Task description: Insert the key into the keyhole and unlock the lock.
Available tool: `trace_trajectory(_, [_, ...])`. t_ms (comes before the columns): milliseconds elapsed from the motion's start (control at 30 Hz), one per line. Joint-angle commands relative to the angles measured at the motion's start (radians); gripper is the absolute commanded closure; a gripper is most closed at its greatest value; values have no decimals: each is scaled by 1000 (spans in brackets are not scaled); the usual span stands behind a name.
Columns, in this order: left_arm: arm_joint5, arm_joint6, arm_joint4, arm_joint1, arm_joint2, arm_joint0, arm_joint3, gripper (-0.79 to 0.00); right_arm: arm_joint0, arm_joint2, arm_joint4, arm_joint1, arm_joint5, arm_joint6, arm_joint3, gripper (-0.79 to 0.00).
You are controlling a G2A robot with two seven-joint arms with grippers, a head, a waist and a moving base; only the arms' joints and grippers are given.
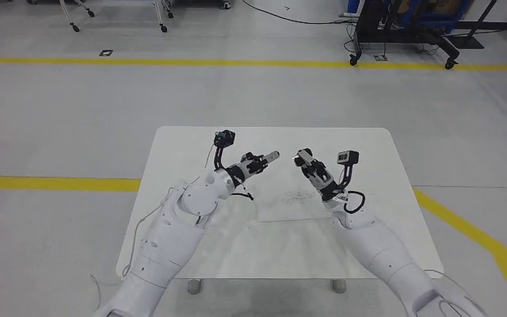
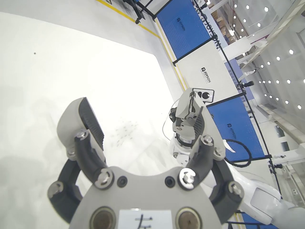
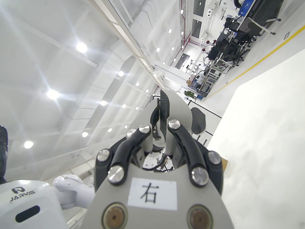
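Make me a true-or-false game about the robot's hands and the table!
1. The left gripper is open. True.
2. The right gripper is wide open. False: its fingers are shut together.
3. The table is white. True.
4. The two grippers touch each other. False: there is a gap between them above the table.
5. The floor line is blue. False: it is yellow.
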State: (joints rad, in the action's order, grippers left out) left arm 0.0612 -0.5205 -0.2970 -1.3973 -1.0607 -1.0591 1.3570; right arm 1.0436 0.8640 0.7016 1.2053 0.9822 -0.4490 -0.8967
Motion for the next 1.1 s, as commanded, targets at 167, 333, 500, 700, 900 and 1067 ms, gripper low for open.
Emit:
trace_trajectory(167, [-1,25,155,-16,10,7,-30,-459,-22,-17,-15,28,-11,-5,45,0])
trace_trajectory(333, [7,27,116,-17,31,17,-43,-376,-27,-26,23,45,-42,-50,52,0])
trace_trajectory(500, [17,33,115,-19,38,18,-46,-339,-42,-28,36,58,-75,-98,78,0])
trace_trajectory(700, [22,33,120,-19,40,18,-48,-271,-52,-23,32,71,-91,-113,107,0])
trace_trajectory(900, [15,24,122,-21,51,18,-53,-228,-56,-10,43,83,-100,-127,128,0])
trace_trajectory(1067, [12,24,125,-23,55,21,-57,-188,-56,-1,64,92,-111,-156,138,0])
